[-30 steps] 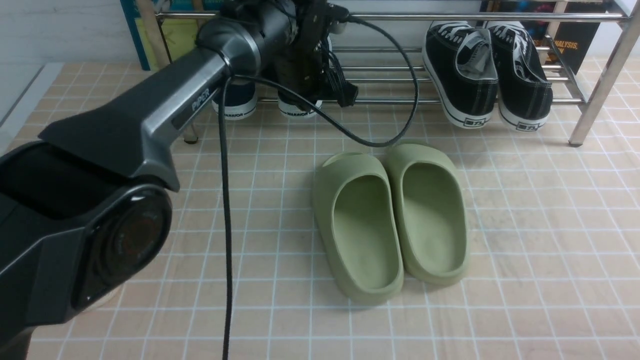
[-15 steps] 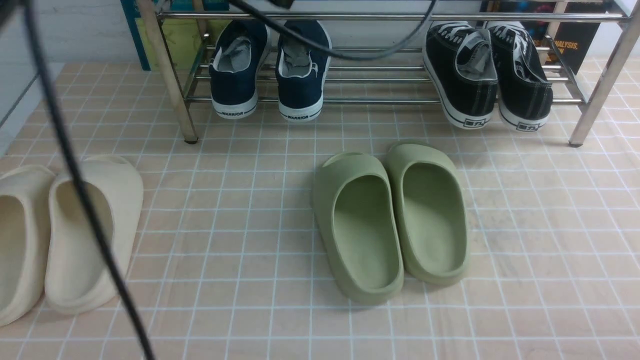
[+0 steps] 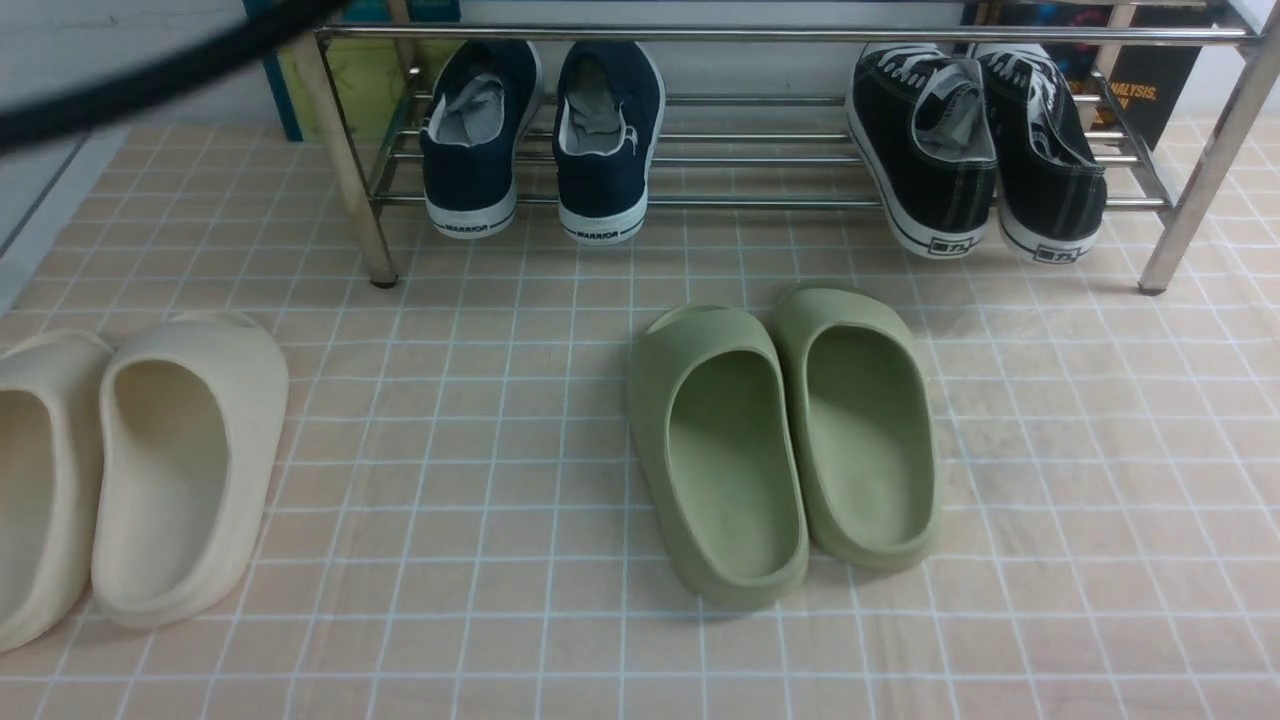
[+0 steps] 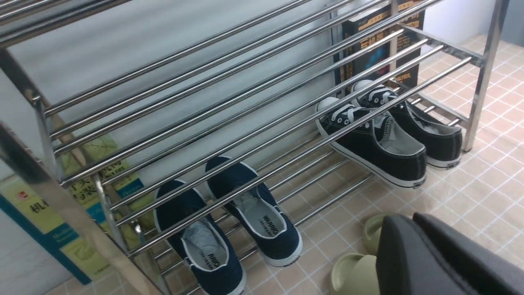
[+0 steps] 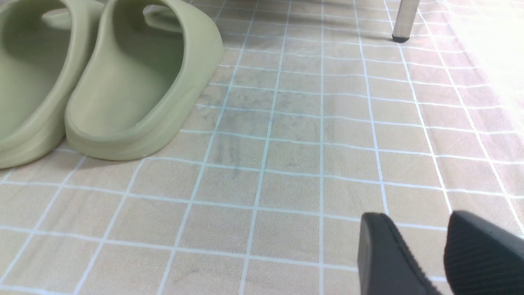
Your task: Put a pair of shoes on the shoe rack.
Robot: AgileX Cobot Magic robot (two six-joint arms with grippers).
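since the navy sneakers (image 3: 608,165) look light, soft, heel rims are favoured; right tool (image 5: 425,246) parted, left tool (image 4: 413,233) unclear.

Bright, flat indoor light in all three views. Mid-field is sharp, anything close to a lens is soft.

Front view: even exposure, with only thin soft shadows under the green slides (image 3: 780,440) and below the shoe rack (image 3: 760,203). Its chrome bars carry streak highlights. A black cable (image 3: 150,70) across the upper left corner is smeared out of focus. Left wrist view: the nearest rack bars blur into grey bands, the left gripper (image 4: 409,221) is a featureless dark mass, and the wall behind reads dull grey. Right wrist view: the floor tiles (image 5: 286,123) blow out to white past the rack leg (image 5: 403,20). The right gripper (image 5: 417,221) is soft, with finger ribbing barely resolved.
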